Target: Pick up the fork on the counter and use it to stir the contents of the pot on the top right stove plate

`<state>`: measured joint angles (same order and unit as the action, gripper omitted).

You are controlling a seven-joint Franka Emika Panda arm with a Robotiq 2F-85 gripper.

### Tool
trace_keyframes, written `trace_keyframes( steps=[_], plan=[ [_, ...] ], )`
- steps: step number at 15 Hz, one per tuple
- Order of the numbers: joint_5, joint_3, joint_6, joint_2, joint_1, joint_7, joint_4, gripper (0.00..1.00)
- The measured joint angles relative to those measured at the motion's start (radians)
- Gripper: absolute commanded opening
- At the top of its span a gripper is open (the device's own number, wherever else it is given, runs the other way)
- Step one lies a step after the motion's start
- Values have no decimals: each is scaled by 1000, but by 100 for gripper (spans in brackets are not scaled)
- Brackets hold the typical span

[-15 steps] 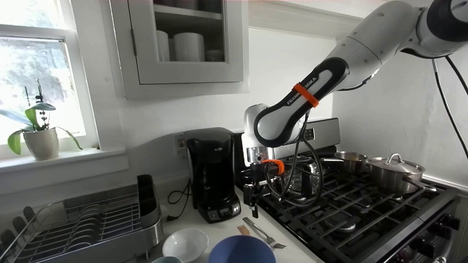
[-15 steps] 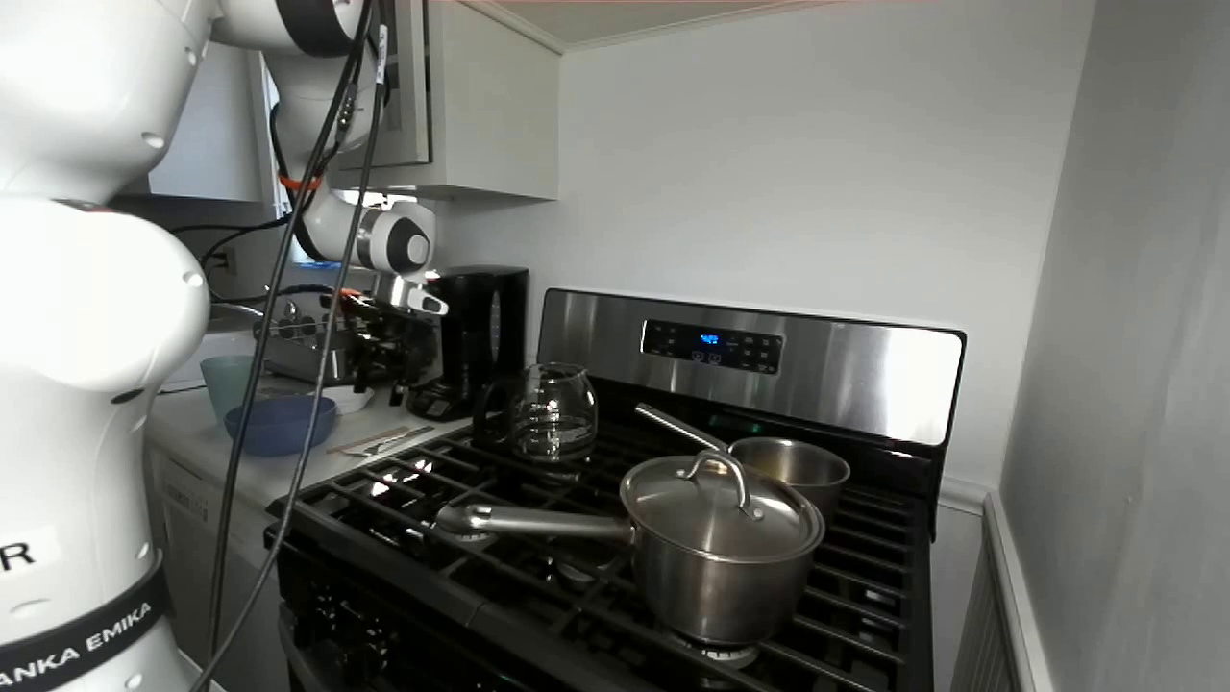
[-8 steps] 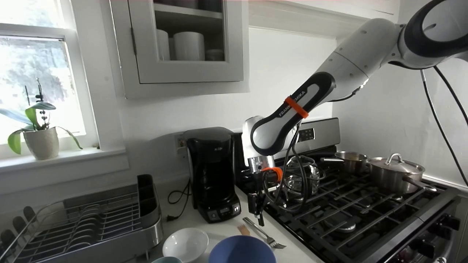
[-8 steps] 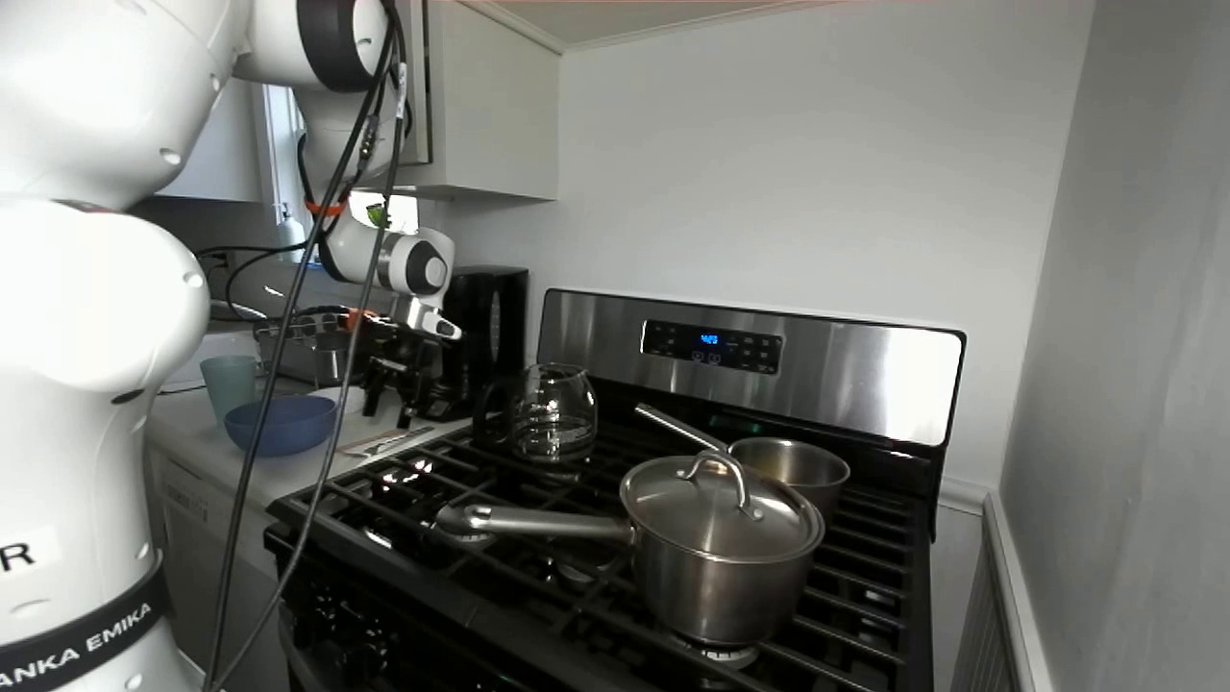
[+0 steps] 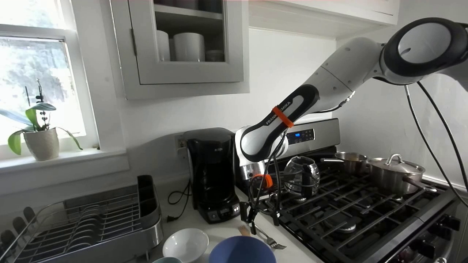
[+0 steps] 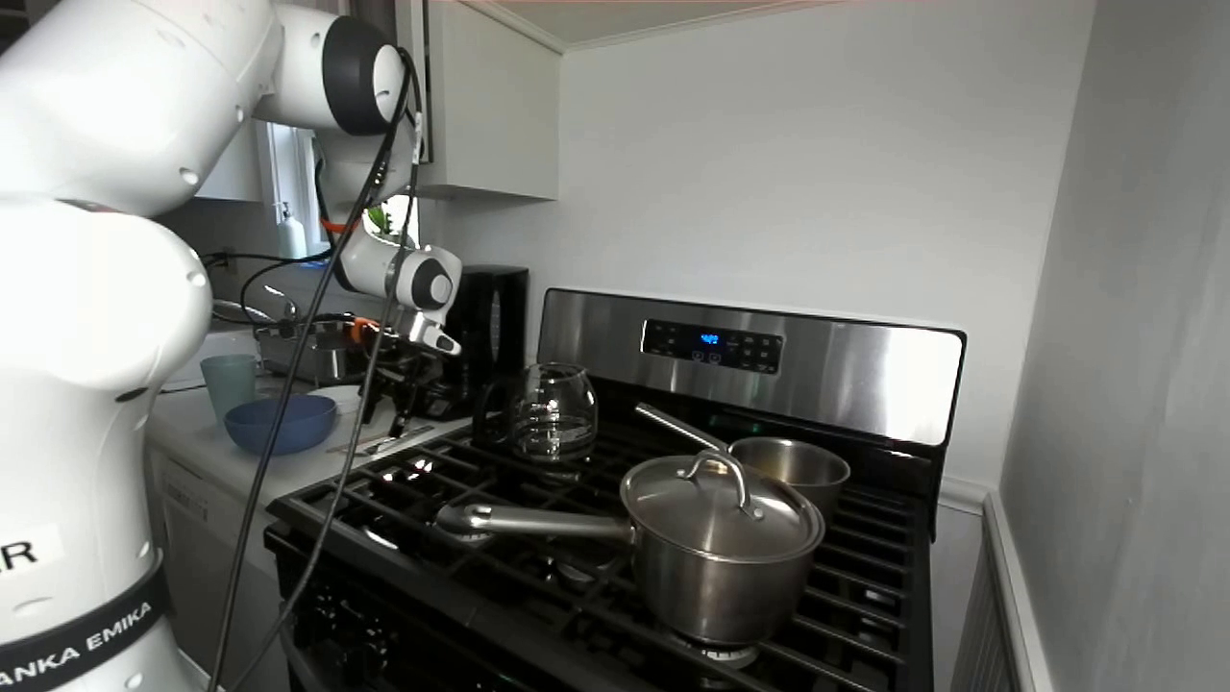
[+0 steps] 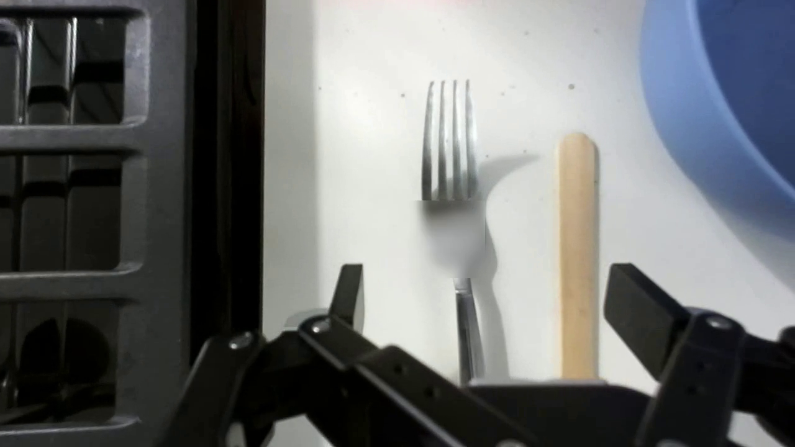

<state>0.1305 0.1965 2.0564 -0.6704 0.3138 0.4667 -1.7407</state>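
Wrist view: empty fingers (image 7: 646, 316) spread wide; shifting toward 9 o'clock before gripping the steel fork (image 7: 458, 186) should exclude the wooden fork (image 7: 577, 254).

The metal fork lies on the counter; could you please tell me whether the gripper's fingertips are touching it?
Apart: the wrist view shows pale counter between the metal fork and the fingertips of the open gripper on either side.
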Motion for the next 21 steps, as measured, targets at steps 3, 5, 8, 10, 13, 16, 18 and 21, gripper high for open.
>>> trace_keyframes(
  steps=[3, 5, 8, 10, 13, 16, 18, 21],
  plan=[
    [0, -6, -4, -36, 2, 2, 44, 63],
    [0, -11, -4, -56, 3, 2, 70, 50],
    [0, -18, -5, -79, 6, 2, 99, 39],
    [0, -23, -10, -89, 10, 3, 113, 35],
    [0, -31, -24, -95, 16, 3, 130, 34],
    [0, -36, -31, -102, 18, 3, 147, 27],
    [0, -40, -35, -105, 18, 3, 154, 23],
    [0, -45, -42, -108, 18, 3, 162, 18]
  ],
)
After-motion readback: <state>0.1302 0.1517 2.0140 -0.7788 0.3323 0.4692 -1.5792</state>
